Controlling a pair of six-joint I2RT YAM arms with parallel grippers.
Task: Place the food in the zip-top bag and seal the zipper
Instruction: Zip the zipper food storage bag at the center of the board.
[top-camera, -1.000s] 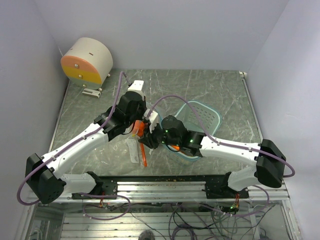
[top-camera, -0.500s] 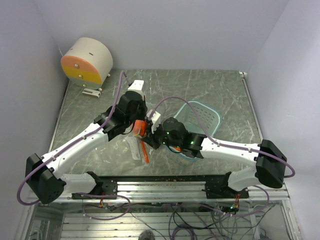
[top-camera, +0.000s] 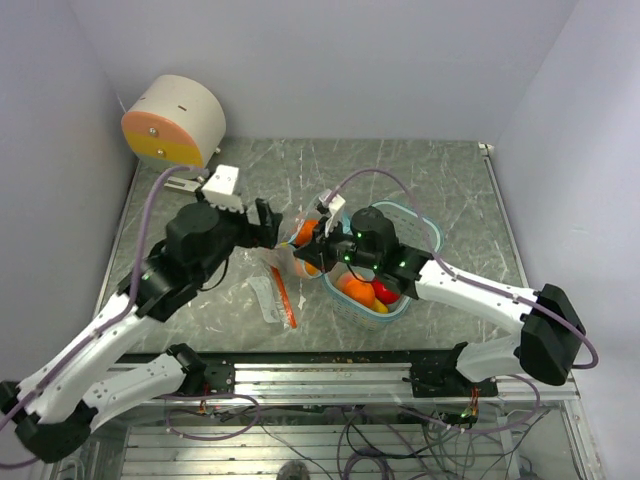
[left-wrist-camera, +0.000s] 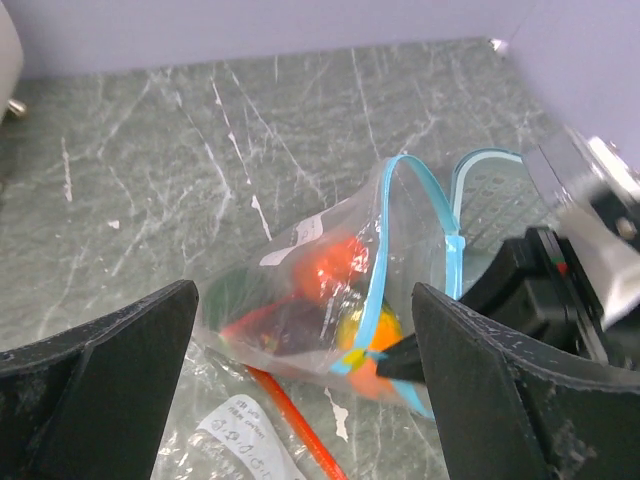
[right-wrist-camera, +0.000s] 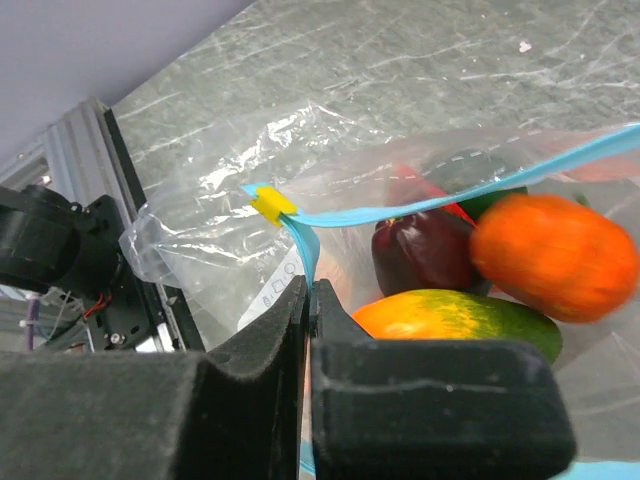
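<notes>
The bench (top-camera: 440, 180) is grey-green with thin white streaks, like stone. The zip-top bag (left-wrist-camera: 300, 245) is clear, with a light blue strip (right-wrist-camera: 450, 203) and a little yellow slider (right-wrist-camera: 272, 204). Inside it show an orange fruit (right-wrist-camera: 553, 255), a dark maroon fruit (right-wrist-camera: 425, 252) and a yellow-and-green fruit (right-wrist-camera: 450, 315). The tub (top-camera: 428, 235) is pale teal. The left claw (left-wrist-camera: 305, 340) and right claw (right-wrist-camera: 310, 310) are black. The arms (top-camera: 470, 295) are white with black joints and purple cables (top-camera: 150, 215). The round drum (top-camera: 175, 122) is cream, with an orange and yellow face.
</notes>
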